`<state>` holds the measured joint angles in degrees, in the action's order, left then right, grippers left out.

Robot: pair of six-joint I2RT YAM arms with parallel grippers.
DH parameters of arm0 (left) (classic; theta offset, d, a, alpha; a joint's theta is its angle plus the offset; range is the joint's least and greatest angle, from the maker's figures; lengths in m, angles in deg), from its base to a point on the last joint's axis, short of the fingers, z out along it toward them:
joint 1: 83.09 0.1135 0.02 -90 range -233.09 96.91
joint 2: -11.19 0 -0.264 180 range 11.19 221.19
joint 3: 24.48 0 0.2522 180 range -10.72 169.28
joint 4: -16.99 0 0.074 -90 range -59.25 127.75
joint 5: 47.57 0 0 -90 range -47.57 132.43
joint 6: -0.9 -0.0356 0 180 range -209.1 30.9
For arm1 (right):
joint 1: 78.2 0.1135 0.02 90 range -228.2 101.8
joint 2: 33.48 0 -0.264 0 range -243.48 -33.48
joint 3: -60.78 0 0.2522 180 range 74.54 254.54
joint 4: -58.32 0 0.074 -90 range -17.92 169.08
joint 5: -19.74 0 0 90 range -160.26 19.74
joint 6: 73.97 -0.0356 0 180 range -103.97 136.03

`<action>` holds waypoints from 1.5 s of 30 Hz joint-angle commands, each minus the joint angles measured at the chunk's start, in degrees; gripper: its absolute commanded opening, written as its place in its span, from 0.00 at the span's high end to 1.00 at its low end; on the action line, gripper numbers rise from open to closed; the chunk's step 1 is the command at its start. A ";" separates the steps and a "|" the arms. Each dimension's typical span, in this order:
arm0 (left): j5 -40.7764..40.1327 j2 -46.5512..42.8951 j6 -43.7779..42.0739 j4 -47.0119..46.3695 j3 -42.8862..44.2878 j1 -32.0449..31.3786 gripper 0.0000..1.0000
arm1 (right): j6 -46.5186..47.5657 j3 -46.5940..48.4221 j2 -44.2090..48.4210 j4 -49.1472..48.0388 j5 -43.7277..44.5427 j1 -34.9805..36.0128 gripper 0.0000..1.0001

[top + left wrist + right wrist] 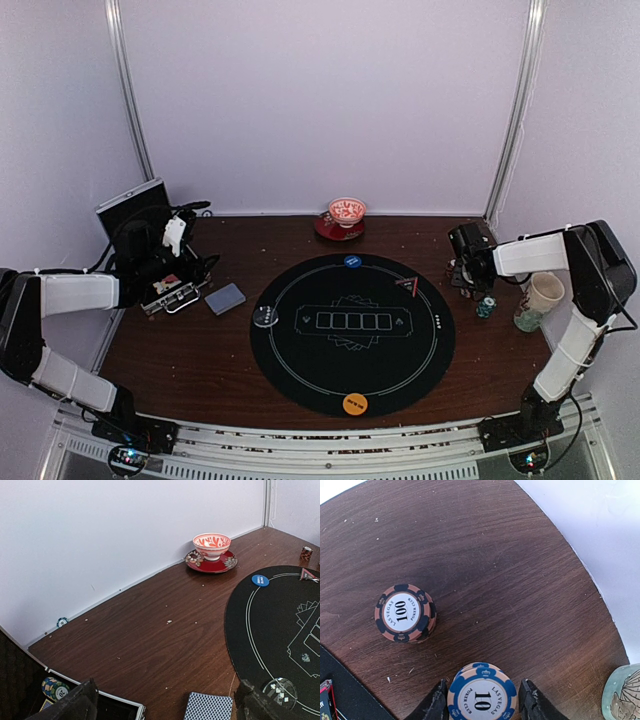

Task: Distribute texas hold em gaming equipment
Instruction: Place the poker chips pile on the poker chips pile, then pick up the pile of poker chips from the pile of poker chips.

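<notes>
A: Noted a bench (180, 350) of dark brown wood-grain laminate, speckled with pale crumbs and boxed in by plain matt white walls (320, 100). Centred on it, a big round black mat (300, 370) printed with thin white lines.

B: Confirmed. On the mat's rim: a flat blue marker disc (351, 261) at the far side, an orange marker disc (355, 404) at the near side, a clear, whitish marker disc (265, 316) at the left. Beyond the mat, by the back wall, a glossy red-and-white patterned bowl (211, 545) seated on a red flowered saucer (222, 565).

A: Right side?

B: Found the right fingers (437, 707) apart, straddling a short stack of blue stripe-edged chips (481, 695) marked 10, not clamped, with a sliver of wood visible on one flank. Beyond it, apart, a brown-and-black stack (405, 613) marked 100. Both on bare wood, off the mat, near a pale glazed ceramic mug (540, 298).

A: Left side: left fingers (75, 705) spread wide, gripping nothing, hovering at an open foam-lined case (190, 297). Between them and lower, flat on the wood, a deck of grey-blue lattice-backed playing cards (208, 707), near the mat's left rim. Inside the case, a stack of dark green-and-yellow-edged chips (54, 689). One stray teal-edged chip (62, 622) at the foot of the wall.
</notes>
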<state>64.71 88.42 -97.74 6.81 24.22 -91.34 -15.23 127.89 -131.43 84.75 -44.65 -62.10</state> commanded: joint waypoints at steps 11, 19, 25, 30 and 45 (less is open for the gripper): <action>0.26 -0.33 -0.47 -1.61 0.92 -0.03 0.02 | 0.08 1.50 -0.85 0.43 0.70 -0.29 0.54; 0.26 -0.40 -0.50 -1.63 0.92 -0.04 0.02 | 0.01 1.42 -0.51 0.39 0.51 -0.28 0.62; 0.22 -0.32 -0.49 -1.63 0.92 -0.04 0.02 | -0.04 1.20 0.40 0.37 0.50 -0.24 0.65; 0.20 -0.28 -0.46 -1.70 0.92 -0.08 0.02 | -0.23 0.45 2.52 -0.12 0.67 -0.28 0.67; 0.13 -0.24 -0.46 -1.67 0.92 -0.03 0.02 | 0.57 0.30 5.39 -0.27 1.00 1.56 0.68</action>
<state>64.69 88.42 -97.74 6.81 24.22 -91.34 -15.21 128.17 -127.98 84.70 -44.72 -61.82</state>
